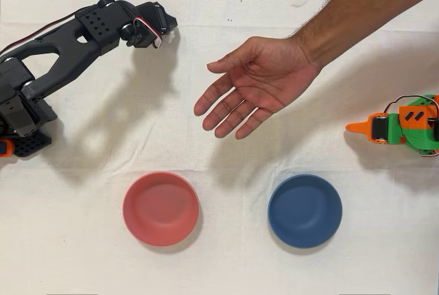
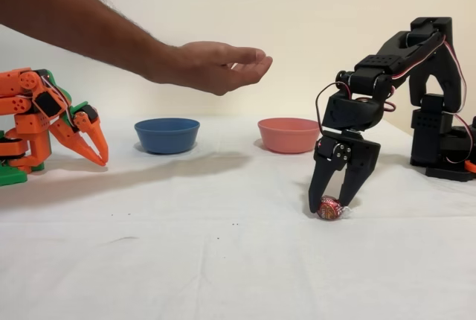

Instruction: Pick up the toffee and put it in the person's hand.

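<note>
The toffee (image 2: 330,208), a small round sweet in shiny red and gold foil, lies on the white cloth at the right of the fixed view. My black gripper (image 2: 332,205) points straight down over it. One finger stands on each side, touching the wrapper, so the gripper is shut on the toffee, which still rests on the cloth. From overhead, the gripper (image 1: 162,33) is at the upper left and hides the sweet beneath it. The person's hand (image 1: 250,86) hovers palm up with fingers spread near the middle, well right of the gripper. In the fixed view the person's hand (image 2: 216,65) is raised above the table.
A pink bowl (image 1: 160,208) and a blue bowl (image 1: 304,210) stand side by side along the lower part of the overhead view. The idle orange arm (image 1: 401,125) rests at the right edge there. The person's forearm (image 1: 363,7) enters from the upper right.
</note>
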